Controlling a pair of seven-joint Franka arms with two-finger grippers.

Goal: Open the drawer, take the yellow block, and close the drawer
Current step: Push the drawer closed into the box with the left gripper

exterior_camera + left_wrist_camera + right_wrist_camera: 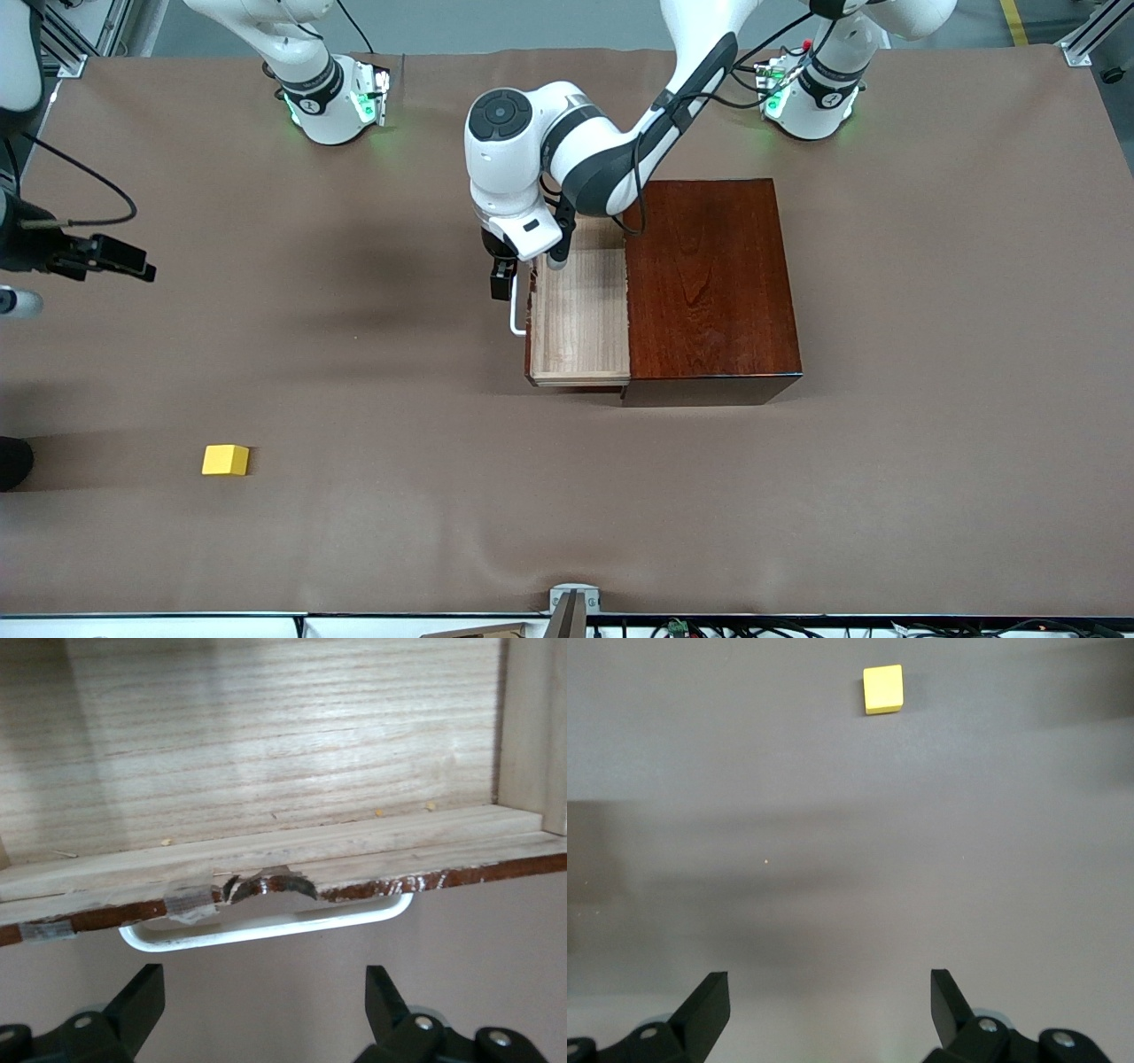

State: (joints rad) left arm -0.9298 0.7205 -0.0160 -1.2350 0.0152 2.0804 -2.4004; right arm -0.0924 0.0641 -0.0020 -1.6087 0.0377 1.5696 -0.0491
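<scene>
1. The drawer (580, 319) is pulled out of the dark red-brown wooden box (709, 283) toward the right arm's end of the table, with its pale wooden floor bare.
2. The white loop handle (515, 310) sits on the drawer front, at 9 o'clock from the box in the front view.
3. The left gripper (507, 288) hangs just over the handle, above the drawer's front edge; in the left wrist view its jaws stand wide apart and grip nothing, with the handle (266, 926) lying across the gap ahead of the fingertips (142, 997).
4. The drawer's front edge (283, 890) shows chipped red varnish and bits of tape.
5. The yellow block (225, 460) lies on the brown table cover (399, 496), at about 8 o'clock from the box in the front view, well apart from it and nearer the front camera.
6. The right gripper (828, 1005) hovers over bare cover at the right arm's end of the table, jaws wide and holding nothing; the block (883, 688) shows ahead of it.
</scene>
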